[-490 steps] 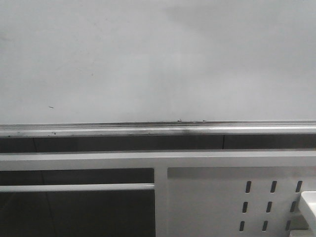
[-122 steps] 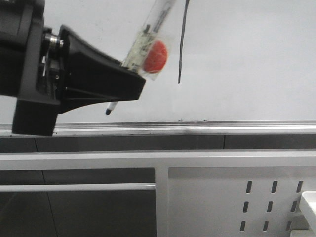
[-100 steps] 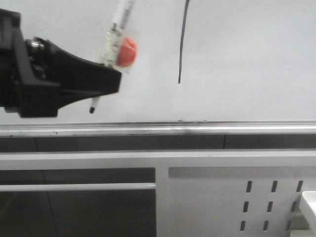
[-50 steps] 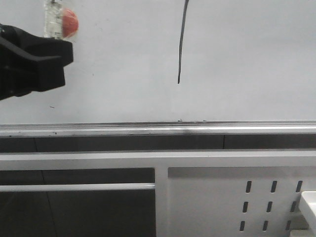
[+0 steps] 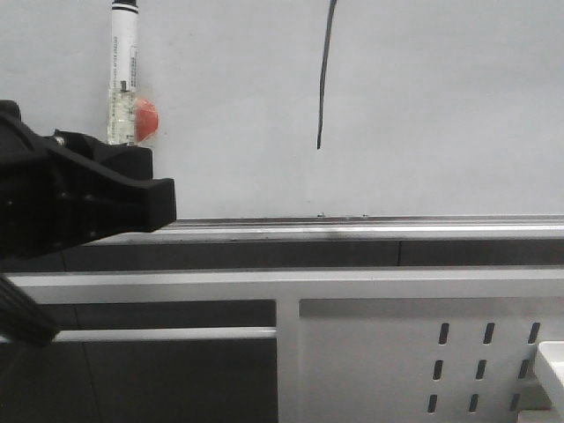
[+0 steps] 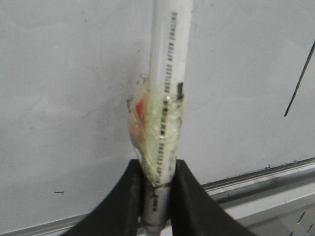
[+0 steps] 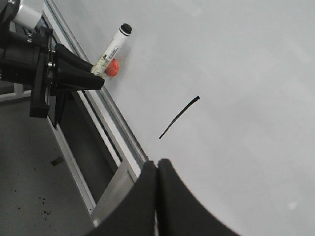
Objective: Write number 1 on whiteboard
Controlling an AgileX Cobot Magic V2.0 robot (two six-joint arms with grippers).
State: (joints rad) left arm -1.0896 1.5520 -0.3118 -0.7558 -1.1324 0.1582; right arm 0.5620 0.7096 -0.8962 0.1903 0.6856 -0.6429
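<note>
The number 1 (image 5: 323,75) is a thin dark slanted stroke on the pale whiteboard (image 5: 441,106), above the silver tray rail (image 5: 370,231). To its left, my black left gripper (image 5: 132,176) is shut on a white marker pen (image 5: 122,70) with a red blob (image 5: 145,116) taped on; the pen stands upright and apart from the stroke. In the left wrist view the fingers (image 6: 129,196) clamp the pen's lower barrel (image 6: 170,64), and the stroke (image 6: 299,81) lies off to one side. My right gripper (image 7: 157,163) is shut on nothing, in front of the board near the stroke (image 7: 179,117).
Below the rail stands a white metal frame with a perforated slotted panel (image 5: 388,361) and a white box corner (image 5: 551,366) at the lower right. The right wrist view shows the left arm (image 7: 44,69) beside the rail (image 7: 113,123) and grey floor (image 7: 29,187).
The board was blank 4.9 s ago and now carries the stroke. Over the last second my left gripper carried the marker left, away from the stroke, and the pen turned upright.
</note>
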